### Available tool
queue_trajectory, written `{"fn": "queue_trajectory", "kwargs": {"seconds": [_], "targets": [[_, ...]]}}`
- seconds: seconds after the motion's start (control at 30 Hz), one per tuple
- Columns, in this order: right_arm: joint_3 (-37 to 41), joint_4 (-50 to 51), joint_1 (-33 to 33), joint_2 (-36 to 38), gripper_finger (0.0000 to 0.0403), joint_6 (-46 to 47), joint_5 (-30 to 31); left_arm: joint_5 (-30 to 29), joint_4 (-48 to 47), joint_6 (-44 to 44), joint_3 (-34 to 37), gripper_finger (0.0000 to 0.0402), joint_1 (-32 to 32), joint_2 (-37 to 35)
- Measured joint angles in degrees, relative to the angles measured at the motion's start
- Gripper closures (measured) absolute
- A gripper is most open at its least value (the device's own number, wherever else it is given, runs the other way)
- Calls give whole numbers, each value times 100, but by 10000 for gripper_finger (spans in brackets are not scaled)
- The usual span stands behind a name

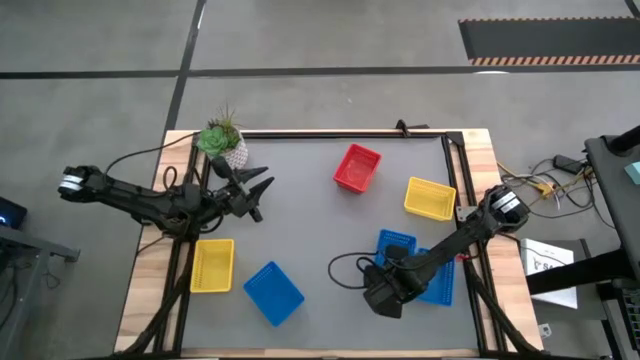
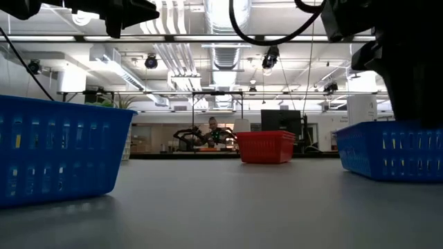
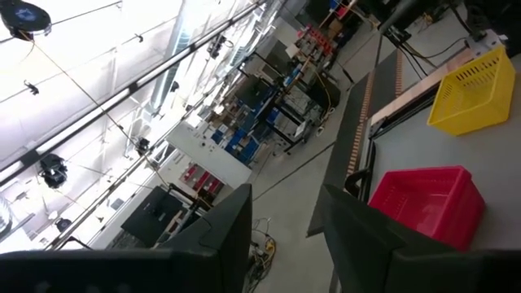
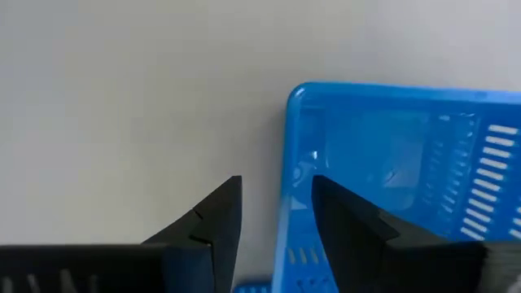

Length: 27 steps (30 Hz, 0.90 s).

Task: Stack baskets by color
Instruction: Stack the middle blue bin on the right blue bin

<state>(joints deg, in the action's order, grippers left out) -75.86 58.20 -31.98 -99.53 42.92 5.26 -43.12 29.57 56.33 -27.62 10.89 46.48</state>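
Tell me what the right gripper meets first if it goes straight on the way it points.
Most likely the blue basket: the right gripper straddles its near rim, jaws open. Depth is unclear.

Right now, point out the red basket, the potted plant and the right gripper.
red basket [image 1: 357, 167], high view, its inside floor.
potted plant [image 1: 226, 142], high view, leaves above pot.
right gripper [image 4: 275, 213], right wrist view, between fingertips.

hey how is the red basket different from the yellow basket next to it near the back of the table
Colour: the red basket is red, the yellow basket yellow. Place: the red basket sits nearer the table's far edge and centre; the yellow basket sits closer to the right edge, by the right arm. Pose: in the high view each lies askew, at a different angle. Shared: both look like rectangular perforated plastic baskets of similar size, upright, apart, with no gripper on them.
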Motion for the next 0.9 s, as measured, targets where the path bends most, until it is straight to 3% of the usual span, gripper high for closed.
{"fn": "queue_trajectory", "kwargs": {"seconds": [0.47,0.73,0.9], "targets": [[284,-199,4,-2,313,-42,335,-6,-2,3,0,272,-1,0],[294,-326,12,-2,387,-283,378,-8,-3,3,0,272,-1,0],[61,-263,12,0,392,-360,382,-8,-3,5,0,272,1,0]]}}
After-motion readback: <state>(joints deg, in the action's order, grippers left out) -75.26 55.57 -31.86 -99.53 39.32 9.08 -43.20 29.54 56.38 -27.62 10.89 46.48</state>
